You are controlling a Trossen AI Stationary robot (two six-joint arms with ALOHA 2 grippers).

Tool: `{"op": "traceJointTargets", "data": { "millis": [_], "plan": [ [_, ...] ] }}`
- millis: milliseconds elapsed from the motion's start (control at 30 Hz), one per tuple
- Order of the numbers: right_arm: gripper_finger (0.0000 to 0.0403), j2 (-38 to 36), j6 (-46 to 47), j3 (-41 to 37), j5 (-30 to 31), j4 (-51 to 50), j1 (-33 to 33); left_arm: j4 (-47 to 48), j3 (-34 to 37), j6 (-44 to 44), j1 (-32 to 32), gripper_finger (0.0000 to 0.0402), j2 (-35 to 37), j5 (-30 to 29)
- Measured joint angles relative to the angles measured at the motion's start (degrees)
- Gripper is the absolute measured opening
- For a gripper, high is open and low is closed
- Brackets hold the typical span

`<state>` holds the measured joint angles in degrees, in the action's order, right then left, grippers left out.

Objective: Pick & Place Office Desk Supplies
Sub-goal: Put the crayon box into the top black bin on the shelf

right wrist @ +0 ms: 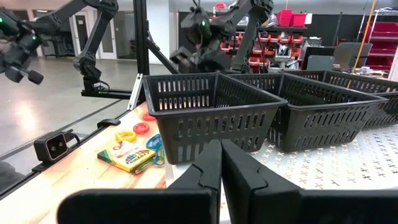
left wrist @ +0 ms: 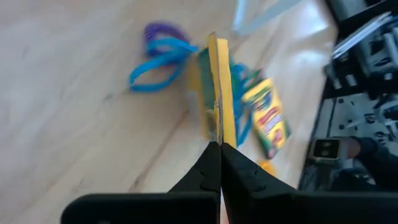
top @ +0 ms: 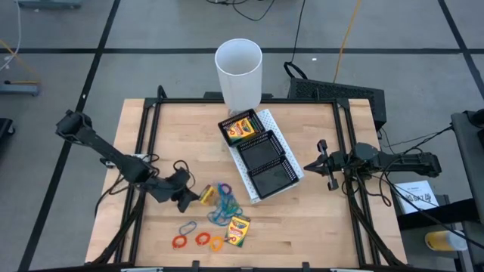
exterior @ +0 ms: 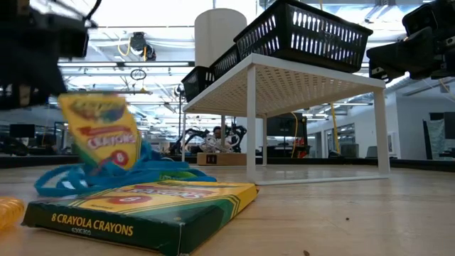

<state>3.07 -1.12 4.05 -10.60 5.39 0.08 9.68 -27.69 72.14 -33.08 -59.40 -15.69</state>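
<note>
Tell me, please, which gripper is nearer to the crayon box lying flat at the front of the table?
The left. The left gripper, shut on another crayon box, sits just beside the flat crayon box. The right gripper waits shut beyond the black mesh tray, much farther off.

Glossy cardboard crayon box on matt wooden table.

1. The left claw is closed on a crayon box above the wooden counter.
2. Just beside it lies a tangle of blue rubber bands, then a second crayon box.
3. Orange and red loops lie near the front edge.
4. A black mesh tray holds a third crayon box in the compartment nearest the white cup.
5. The right claw waits closed beside the tray.
</note>
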Motion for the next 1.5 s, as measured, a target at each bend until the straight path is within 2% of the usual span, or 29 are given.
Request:
{"op": "traceJointTargets", "data": {
  "millis": [367, 533, 800, 933, 1033, 1167, 1400, 1500],
  "plan": [
    [0.0000, 0.00, 0.01, 0.01, 0.01, 0.00, 0.01, 6.67, -13.39, -13.31, 0.15, 0.0000, 0.64, -10.39],
    [0.0000, 0.00, 0.01, -0.01, 0.00, 0.00, 0.01, 6.73, -19.87, -21.13, 1.25, 0.0000, 0.66, -18.02],
    [0.0000, 0.00, -0.01, 0.00, 0.01, 0.00, 0.00, 6.38, -30.53, -37.10, 3.09, 0.0000, 0.66, -25.56],
    [0.0000, 0.00, -0.01, 0.01, -0.01, 0.00, -0.01, 0.81, -32.78, -44.95, 5.56, 0.0000, 0.59, -30.09],
    [0.0000, 0.00, 0.00, 0.00, 0.01, 0.00, 0.00, -4.37, -32.78, -50.18, 8.49, 0.0000, 0.51, -30.44],
    [0.0000, 0.00, 0.01, -0.01, 0.00, 0.00, 0.01, -5.17, -32.78, -50.73, 12.93, 0.0000, 0.51, -30.05],
    [0.0000, 0.00, 0.00, 0.00, 0.01, 0.00, -0.01, -5.07, -32.65, -47.42, 20.32, 0.0000, -3.60, -21.35],
    [0.0000, 0.00, -0.01, 0.01, 0.01, 0.00, -0.01, -8.11, -32.69, -47.17, 23.00, 0.0000, -6.72, -19.07]
  ]
}}
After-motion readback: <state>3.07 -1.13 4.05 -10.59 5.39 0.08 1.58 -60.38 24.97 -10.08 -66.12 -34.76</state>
